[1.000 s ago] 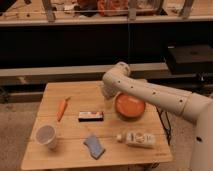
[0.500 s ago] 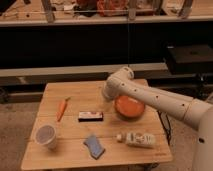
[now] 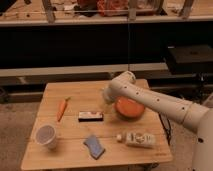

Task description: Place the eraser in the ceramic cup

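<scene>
**Eraser lay at mid-table, apart from the cup**

Nearest the front edge of the wooden table (image 3: 150, 152), a blue wavy pad (image 3: 94, 146) lay slightly left of centre. The ceramic cup (image 3: 46, 136) stood upright by the front left corner with its wide rim open upward. Toward the front right, a white bottle (image 3: 136, 139) lay on its side, roughly parallel to the front edge.

The eraser (image 3: 90, 116) rested flat near the middle of the table, its long side parallel to the front edge and its pale strip facing up. It was well apart from the cup, and nothing touched it. A carrot (image 3: 62, 108) lay toward the left edge, left of the eraser, its tip pointing to the front. An orange bowl (image 3: 130, 107) sat right of centre, toward the far edge.

The gripper (image 3: 107, 95) hung over the far half of the table, just left of the bowl and beyond the eraser. It seemed to hold nothing, but whether it was released or clenched could not be told. The white arm (image 3: 160, 104) reached in from the right, passing above the bowl.
</scene>
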`<state>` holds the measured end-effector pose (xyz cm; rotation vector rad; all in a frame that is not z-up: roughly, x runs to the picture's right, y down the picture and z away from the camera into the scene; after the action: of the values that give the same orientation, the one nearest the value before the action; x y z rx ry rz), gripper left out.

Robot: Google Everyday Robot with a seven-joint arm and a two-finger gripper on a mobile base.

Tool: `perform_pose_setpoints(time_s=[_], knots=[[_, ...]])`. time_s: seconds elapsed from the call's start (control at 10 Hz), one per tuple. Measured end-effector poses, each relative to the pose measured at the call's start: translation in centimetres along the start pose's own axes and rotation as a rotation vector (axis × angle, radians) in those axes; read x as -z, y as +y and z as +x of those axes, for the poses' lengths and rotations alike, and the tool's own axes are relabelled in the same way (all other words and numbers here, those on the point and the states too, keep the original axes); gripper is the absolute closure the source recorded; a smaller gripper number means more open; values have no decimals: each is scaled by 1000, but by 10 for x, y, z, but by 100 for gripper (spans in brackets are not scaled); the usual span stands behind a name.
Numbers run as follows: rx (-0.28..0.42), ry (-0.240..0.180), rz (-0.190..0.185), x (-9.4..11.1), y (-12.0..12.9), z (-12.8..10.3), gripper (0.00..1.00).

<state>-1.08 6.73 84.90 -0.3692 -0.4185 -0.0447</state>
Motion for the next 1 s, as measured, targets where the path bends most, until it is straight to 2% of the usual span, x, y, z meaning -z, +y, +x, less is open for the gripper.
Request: perform_pose_setpoints(time_s=[0.5, 1.0], knots=[[-66, -45, -12, -20, 6, 2, 20], [-113, -83, -32, -30, 12, -1, 20]])
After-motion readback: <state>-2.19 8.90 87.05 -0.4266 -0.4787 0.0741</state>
